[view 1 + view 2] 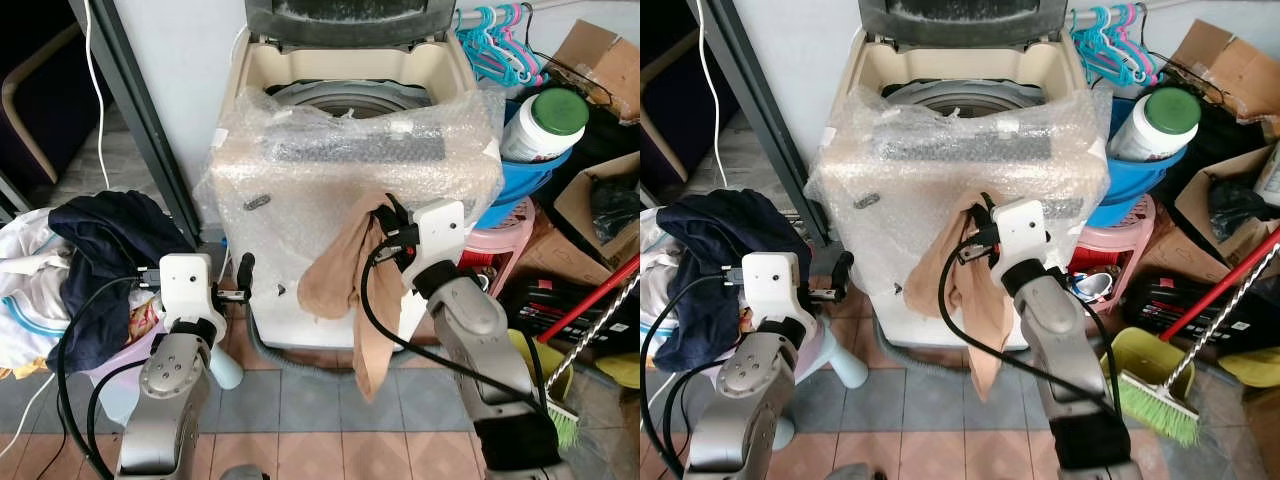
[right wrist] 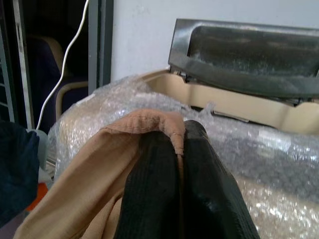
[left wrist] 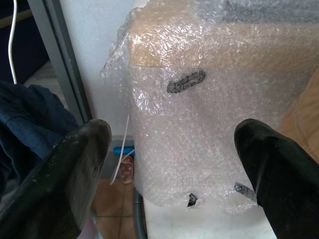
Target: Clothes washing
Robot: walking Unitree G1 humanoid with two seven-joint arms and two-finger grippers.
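Right gripper clamped on tan tights, hanging against near face of bubble-wrapped washer, below its open tub. Left gripper wide open, empty, low left. Risk: dangling legs snag wrap or miss tub, slip off thin pinch

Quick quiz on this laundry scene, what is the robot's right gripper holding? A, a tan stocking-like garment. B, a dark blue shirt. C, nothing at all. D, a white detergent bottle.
A: the right gripper is shut on the tan garment, which hangs down in front of the bubble-wrapped washing machine, while the left gripper is open with nothing between its fingers.
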